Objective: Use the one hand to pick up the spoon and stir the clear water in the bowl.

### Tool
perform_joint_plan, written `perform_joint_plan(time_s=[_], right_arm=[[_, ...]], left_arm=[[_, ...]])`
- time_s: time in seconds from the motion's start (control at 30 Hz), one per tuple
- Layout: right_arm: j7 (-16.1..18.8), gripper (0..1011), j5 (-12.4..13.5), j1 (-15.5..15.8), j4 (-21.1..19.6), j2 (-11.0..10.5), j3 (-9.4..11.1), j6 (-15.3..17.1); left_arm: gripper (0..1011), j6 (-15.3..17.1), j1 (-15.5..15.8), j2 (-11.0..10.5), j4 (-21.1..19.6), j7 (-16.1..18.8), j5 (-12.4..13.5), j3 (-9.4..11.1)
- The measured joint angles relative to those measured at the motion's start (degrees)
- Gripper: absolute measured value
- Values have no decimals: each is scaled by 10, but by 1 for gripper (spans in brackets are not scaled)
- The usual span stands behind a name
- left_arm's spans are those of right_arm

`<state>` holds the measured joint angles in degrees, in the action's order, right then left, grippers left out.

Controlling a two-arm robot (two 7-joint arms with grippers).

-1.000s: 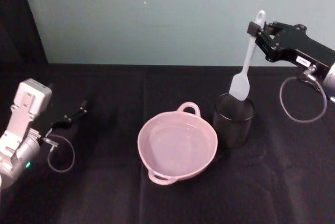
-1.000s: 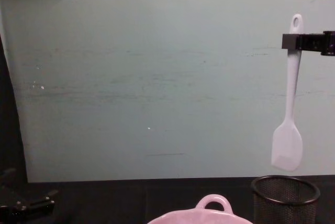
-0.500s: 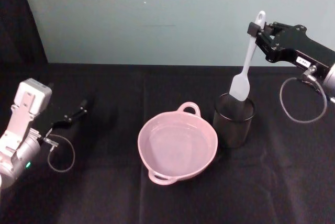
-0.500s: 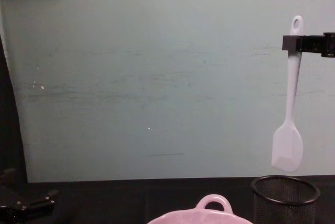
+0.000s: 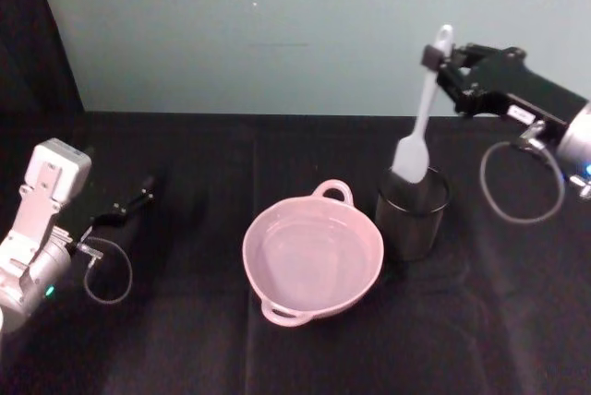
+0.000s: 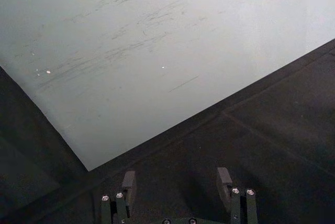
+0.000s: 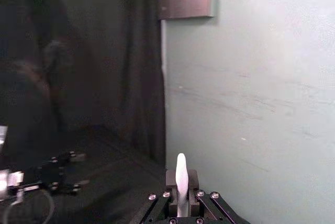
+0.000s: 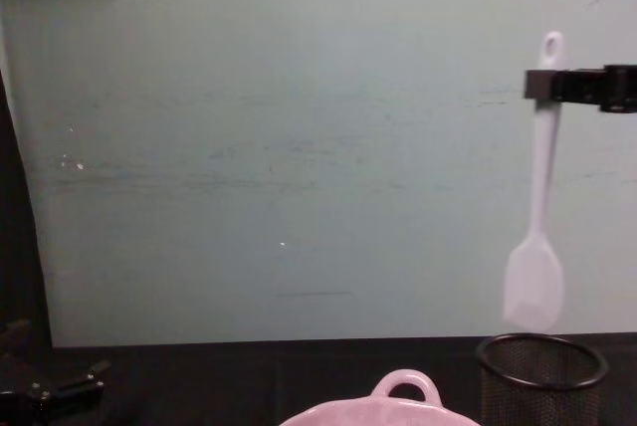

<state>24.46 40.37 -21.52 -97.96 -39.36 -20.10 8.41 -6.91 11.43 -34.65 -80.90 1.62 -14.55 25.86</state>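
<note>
Right gripper (image 5: 441, 67) shifted toward 9 o'clock, jaws clamped on spoon (image 5: 416, 127) handle; spoon hangs upright, head over mesh cup (image 5: 411, 215), 3 o'clock of bowl (image 5: 314, 252). Left gripper (image 6: 178, 185) parked 9 o'clock, jaws apart, empty

head: high, looking down | chest: low, facing wall (image 8: 299, 147) | wrists: toward wall | head+chest share: bowl (image 5: 247, 252), spoon (image 5: 423, 107)

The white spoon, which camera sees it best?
The chest view. There the whole spoon hangs from the right gripper against the plain wall, hole to paddle head. The head view shows it smaller, above the mesh cup. The right wrist view catches its handle end between the fingers.
</note>
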Motion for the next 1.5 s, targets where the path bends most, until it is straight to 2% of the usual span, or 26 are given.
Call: perform_joint_plan(time_s=[0.2, 0.43, 0.67, 0.83, 1.13, 1.5], right_arm=[[13, 118, -20, -9, -10, 24, -31, 1], [25, 118, -46, -14, -2, 65, -74, -10], [31, 118, -78, -5, 13, 90, -96, -38], [38, 118, -105, 1, 22, 99, -107, -57], [49, 118, -129, 17, 48, 117, -109, -93], [60, 118, -142, 33, 66, 128, -101, -111]], left_arm=[[1005, 0, 0, 0, 0, 0, 0, 0], [1005, 0, 0, 0, 0, 0, 0, 0], [1005, 0, 0, 0, 0, 0, 0, 0], [1005, 0, 0, 0, 0, 0, 0, 0], [1005, 0, 0, 0, 0, 0, 0, 0], [1005, 0, 0, 0, 0, 0, 0, 0]])
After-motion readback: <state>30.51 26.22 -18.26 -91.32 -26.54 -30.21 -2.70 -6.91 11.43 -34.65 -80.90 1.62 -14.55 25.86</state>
